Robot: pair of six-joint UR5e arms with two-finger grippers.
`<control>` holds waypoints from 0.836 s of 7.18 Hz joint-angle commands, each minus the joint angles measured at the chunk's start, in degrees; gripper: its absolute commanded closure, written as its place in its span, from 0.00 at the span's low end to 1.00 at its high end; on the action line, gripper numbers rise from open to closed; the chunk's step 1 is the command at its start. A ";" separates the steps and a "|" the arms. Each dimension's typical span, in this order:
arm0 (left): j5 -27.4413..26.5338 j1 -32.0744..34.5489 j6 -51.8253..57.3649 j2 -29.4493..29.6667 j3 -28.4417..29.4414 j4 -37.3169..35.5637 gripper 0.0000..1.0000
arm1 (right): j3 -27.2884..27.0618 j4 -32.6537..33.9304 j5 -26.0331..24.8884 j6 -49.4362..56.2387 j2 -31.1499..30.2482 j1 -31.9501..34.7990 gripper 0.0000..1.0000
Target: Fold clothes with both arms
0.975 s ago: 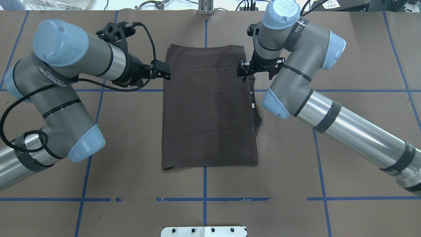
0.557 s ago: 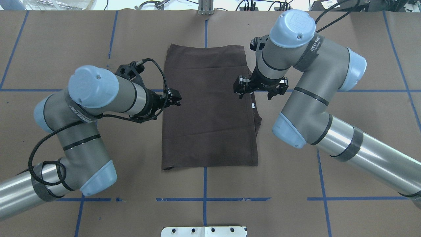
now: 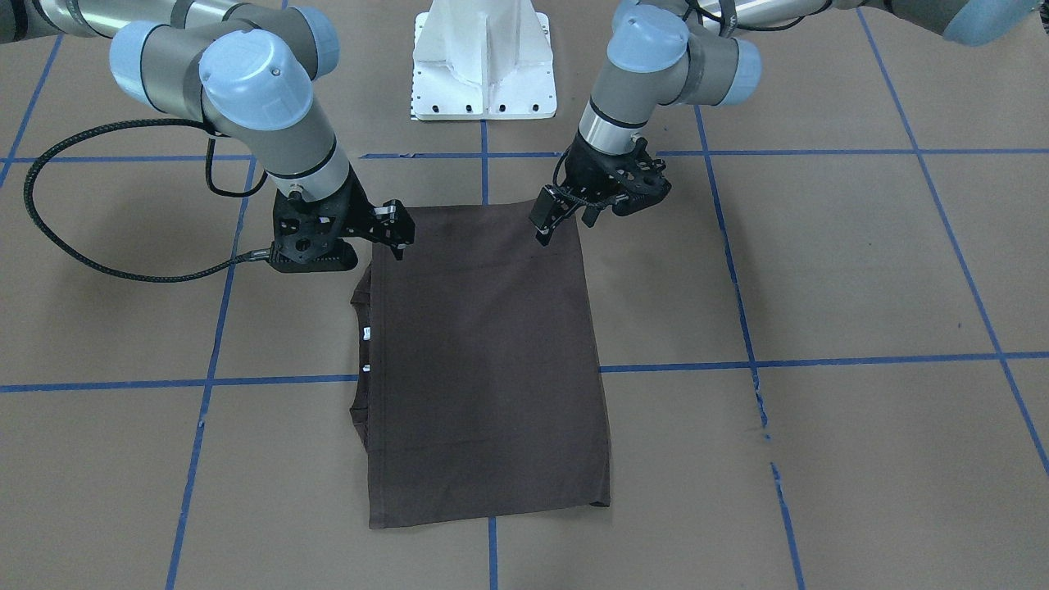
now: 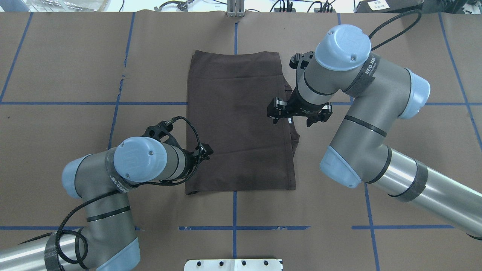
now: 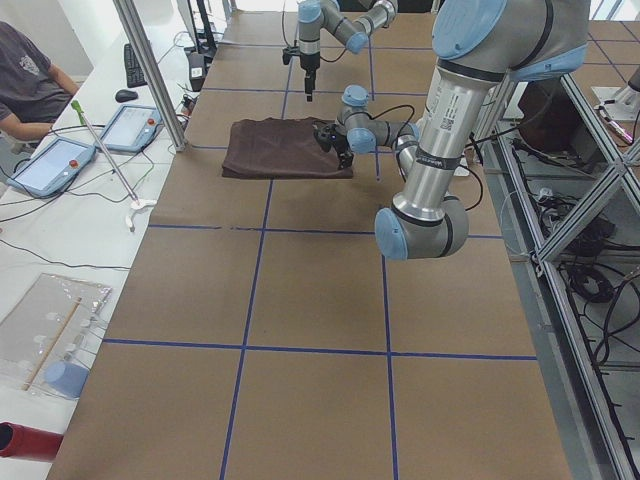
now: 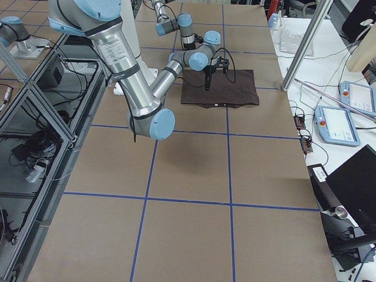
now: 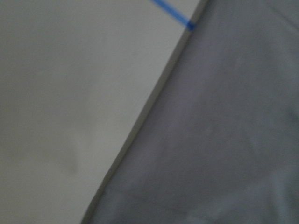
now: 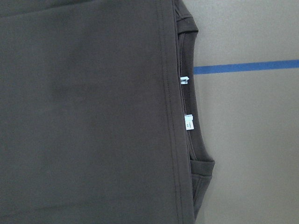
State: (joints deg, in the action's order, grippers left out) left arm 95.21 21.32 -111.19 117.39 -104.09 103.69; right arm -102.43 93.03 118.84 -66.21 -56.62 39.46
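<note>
The dark brown-grey cotton T-shirt (image 4: 241, 124) was soft, matt cloth with fine stitched seams and tiny white fabric neck labels (image 8: 188, 122); the table's brown paper covering (image 4: 376, 56) was matt, crossed by smooth blue tape lines (image 4: 233, 227); the silver-grey tubular left arm (image 4: 107, 203) and right arm (image 4: 403, 177) showed satin-sheened metal and smooth light blue caps; the black cable (image 3: 29, 192) was braided; the white metal pedestal base (image 3: 483, 57) looked painted.

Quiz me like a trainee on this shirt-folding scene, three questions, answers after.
1. True or false: the dark brown cotton T-shirt lies folded into a rectangle.
2. Which arm's pincer hangs by the tiny white neck labels: A left, B right?
3. Fill in: the brown paper table cover carries ___ tape lines.
Key: 1 true; 2 B, the black two-finger right pincer; 3 blue.
</note>
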 commanded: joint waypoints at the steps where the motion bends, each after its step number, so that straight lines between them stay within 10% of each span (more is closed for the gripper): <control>1: -1.60 -3.02 -1.47 -0.31 0.03 -0.86 0.01 | -0.05 -0.04 0.07 -0.41 -0.16 -0.17 0.00; 6: -3.10 -4.01 -1.48 -1.89 0.56 -3.67 0.04 | 0.04 -0.04 0.07 -0.50 -0.16 -0.26 0.00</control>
State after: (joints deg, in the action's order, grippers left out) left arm 92.24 17.61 -112.67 116.10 -103.60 100.25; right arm -102.40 92.99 118.91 -66.64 -56.78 39.20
